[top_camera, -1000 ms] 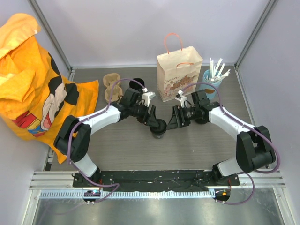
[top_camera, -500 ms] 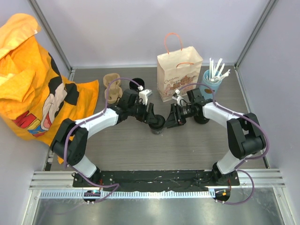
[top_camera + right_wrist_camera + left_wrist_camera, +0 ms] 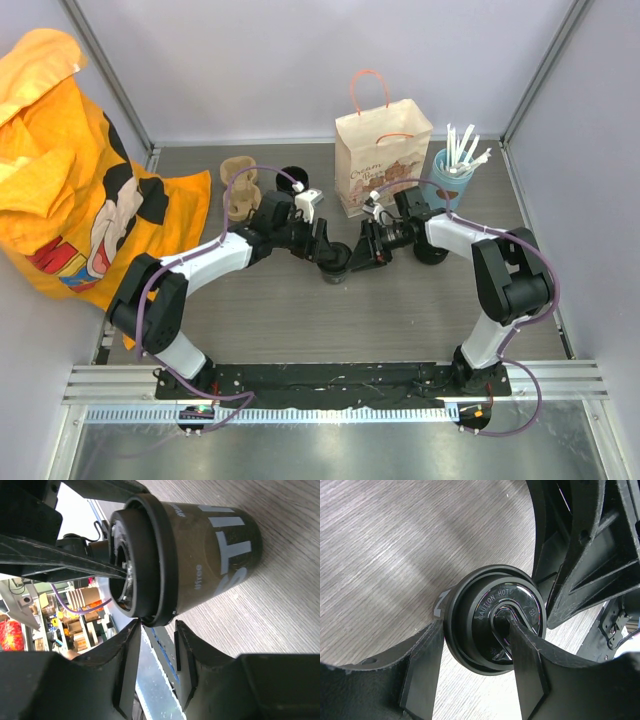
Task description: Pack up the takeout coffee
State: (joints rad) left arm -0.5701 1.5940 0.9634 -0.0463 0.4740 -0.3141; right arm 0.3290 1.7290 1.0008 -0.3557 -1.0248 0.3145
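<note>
Nearest us, along the near edge of the table (image 3: 300,335), both arms are bolted to a black plate (image 3: 330,378) and reach inward toward the middle. At mid-table we find the takeout coffee (image 3: 337,273), a black cup with pale lettering. It stands upright between the two claws with its black lid (image 3: 492,605) on.

We see the left gripper (image 3: 331,260) pinching it from the left. One finger (image 3: 422,672) presses the outside of the lid's rim, and the other finger (image 3: 527,672) sits on the lid's top near its centre.

The right gripper (image 3: 156,626) reaches in from the right, its fingers (image 3: 122,675) about a third open with a gap between them. The lid's rim lies right at their tips. Whether they nip that rim or merely stand beside it, we cannot tell, nor can we tell whether the cup's base rests on the wood.

Farther back, a brown pulp carrier (image 3: 238,185) sits left of centre, behind the left arm. A paper bag (image 3: 382,165) with orange handles stands upright right of centre, and a light-blue cup of white straws (image 3: 455,172) is just to its right. An orange cloth (image 3: 70,190) drapes over the far left side.
</note>
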